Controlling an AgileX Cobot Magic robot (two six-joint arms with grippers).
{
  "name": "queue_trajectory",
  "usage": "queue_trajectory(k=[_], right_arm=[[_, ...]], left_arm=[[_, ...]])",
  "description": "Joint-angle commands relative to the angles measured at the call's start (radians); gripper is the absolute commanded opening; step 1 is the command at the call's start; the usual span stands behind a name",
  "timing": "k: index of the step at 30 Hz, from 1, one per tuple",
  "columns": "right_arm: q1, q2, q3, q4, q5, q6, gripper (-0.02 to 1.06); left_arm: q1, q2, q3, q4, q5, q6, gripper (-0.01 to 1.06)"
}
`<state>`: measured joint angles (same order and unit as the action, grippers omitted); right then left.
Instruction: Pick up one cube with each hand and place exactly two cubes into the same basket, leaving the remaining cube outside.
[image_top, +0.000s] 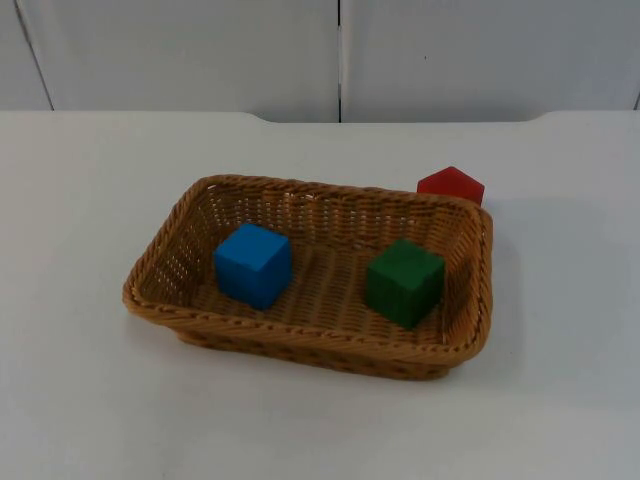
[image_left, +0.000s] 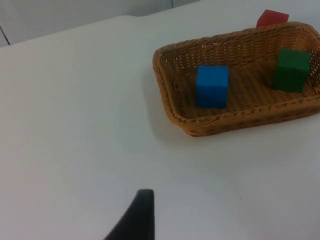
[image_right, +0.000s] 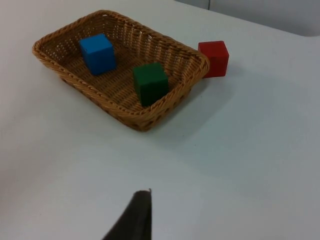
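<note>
Lab bench: bare white table top (image_top: 90, 400), grey partition wall (image_top: 200, 50).

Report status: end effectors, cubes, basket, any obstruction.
Left end effector and right end effector both back from the basket, over bare table. Blue cube and green cube inside. Red cube outside, behind far rim. Nothing obstructing.

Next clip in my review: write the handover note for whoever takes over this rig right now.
Left gripper: back from the basket, above bare table; nothing held, as far as its wrist view shows.
Right gripper: likewise back, on the opposite side; nothing held.
Blue cube and green cube sit apart on the basket's floor.
Red cube stands on the table outside, close by the basket's far right corner.
Done: two cubes in one basket, the third left out.
Left: nothing apparent; both arms wait.
</note>
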<state>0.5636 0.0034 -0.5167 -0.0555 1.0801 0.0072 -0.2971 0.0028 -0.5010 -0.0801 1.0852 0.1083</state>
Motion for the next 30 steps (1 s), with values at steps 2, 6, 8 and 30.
queue_trajectory(k=[2,6,8,30], right_arm=[[0.005,-0.003,0.001,-0.002,-0.001,0.0,1.05],[0.005,-0.003,0.001,-0.002,-0.001,0.0,1.05],[0.005,-0.003,0.001,-0.002,-0.001,0.0,1.05],[0.005,-0.003,0.001,-0.002,-0.001,0.0,1.05]], left_arm=[[-0.004,-0.003,0.004,-0.005,-0.009,-0.009,1.05],[-0.004,-0.003,0.004,-0.005,-0.009,-0.009,1.05],[-0.004,-0.003,0.004,-0.005,-0.009,-0.009,1.05],[-0.004,-0.003,0.004,-0.005,-0.009,-0.009,1.05]])
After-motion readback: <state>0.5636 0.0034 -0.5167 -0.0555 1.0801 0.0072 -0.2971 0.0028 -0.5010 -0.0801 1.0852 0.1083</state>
